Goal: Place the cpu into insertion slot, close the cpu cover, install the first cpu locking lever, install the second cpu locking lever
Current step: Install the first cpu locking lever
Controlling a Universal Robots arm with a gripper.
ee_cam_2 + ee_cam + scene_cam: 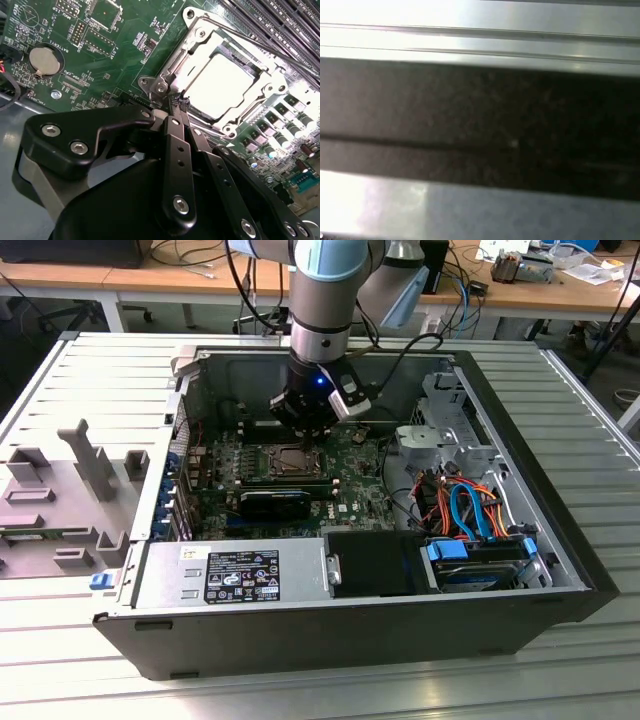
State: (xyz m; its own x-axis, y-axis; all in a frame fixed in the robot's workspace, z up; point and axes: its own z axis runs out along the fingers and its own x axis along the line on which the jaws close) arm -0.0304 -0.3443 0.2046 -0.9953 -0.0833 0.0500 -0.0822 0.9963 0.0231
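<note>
In the second wrist view the cpu [220, 85], a bright silver square, lies in the insertion slot [161, 88] on the green motherboard. The cpu cover [260, 82], a silver frame, lies flat around the chip. A thin metal lever rod [245, 31] runs along one side of the socket. My gripper [178, 104] has its two black fingers drawn together, their tips at one corner of the socket, just off the cover. I cannot tell whether they touch a lever end. In the exterior view the gripper [305, 425] hangs just above the socket [290, 461] inside the open computer case.
Memory slots [280, 20] run beside the socket and a coin battery [44, 59] sits on the board. A silver power supply [240, 575], a drive bay with blue and orange cables [470, 515] and the case walls [560, 490] hem in the arm. Grey fixtures [70, 490] stand outside at the exterior view's left.
</note>
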